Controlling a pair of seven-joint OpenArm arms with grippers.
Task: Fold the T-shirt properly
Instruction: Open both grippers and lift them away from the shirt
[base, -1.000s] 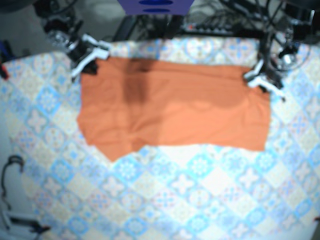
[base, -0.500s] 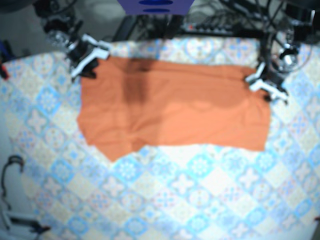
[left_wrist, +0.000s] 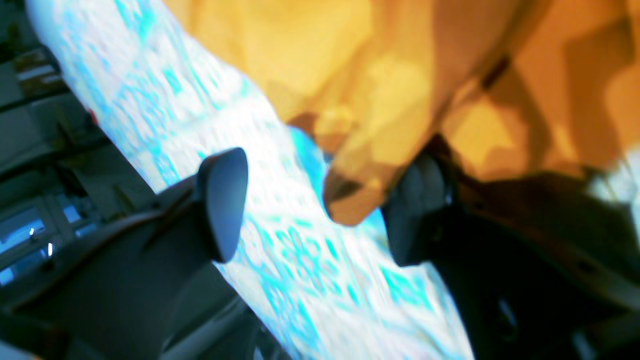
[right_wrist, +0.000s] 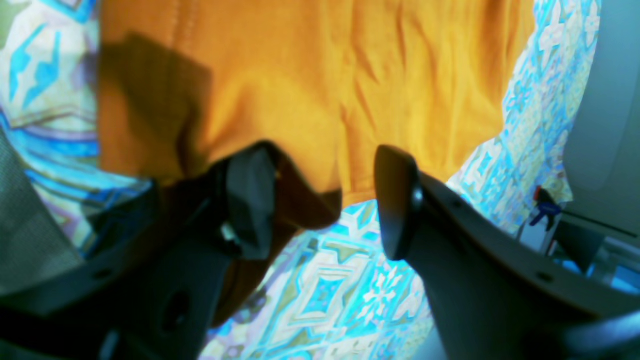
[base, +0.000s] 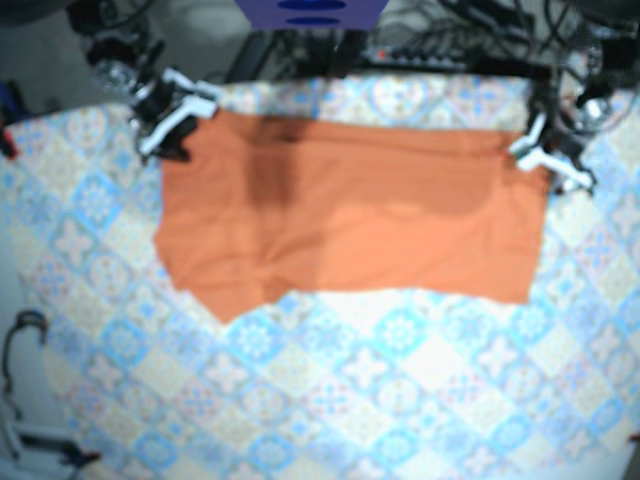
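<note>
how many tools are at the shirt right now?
2. The right tool is at the T-shirt's far corner on the base view's left. The left tool is at the far corner on its right. Both are open at the cloth edge.

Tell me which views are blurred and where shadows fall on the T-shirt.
Base view: soft overall, a dark shadow band on the T-shirt near its far edge. Left wrist view: heavily smeared, patterned tablecloth glaring white. Right wrist view: sharpest, shadow on the shirt at picture left.

T-shirt (base: 350, 215) lies flat on the tabletop (base: 400, 400), near the far edge. Left gripper (base: 548, 160) and right gripper (base: 172, 118) sit at the T-shirt's far corners.
</note>
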